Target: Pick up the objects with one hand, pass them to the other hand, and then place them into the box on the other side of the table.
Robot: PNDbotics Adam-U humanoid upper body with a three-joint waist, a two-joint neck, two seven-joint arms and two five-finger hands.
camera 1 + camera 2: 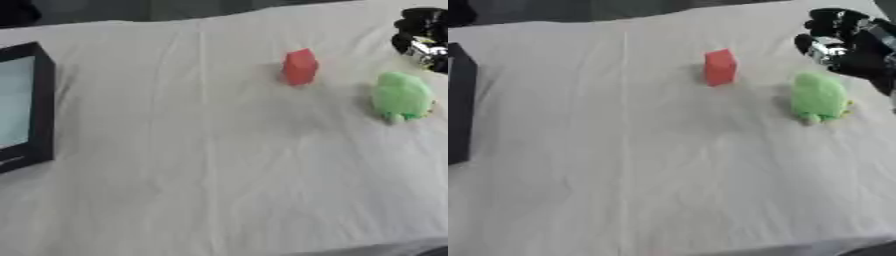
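Observation:
A red block (720, 67) stands upright on the white cloth, right of centre and toward the back. A green plush toy (819, 97) lies a little nearer and further right. My right hand (846, 44) hovers at the upper right, just above and behind the green toy, not touching it; its black fingers are open and nothing shows between them. A black-framed box (26, 107) with a pale inside sits at the left edge of the table. My left hand shows in neither view.
The white cloth (219, 175) covers the whole table, with creases running down its middle. A dark band lies beyond the far edge, and the near edge shows at the bottom right.

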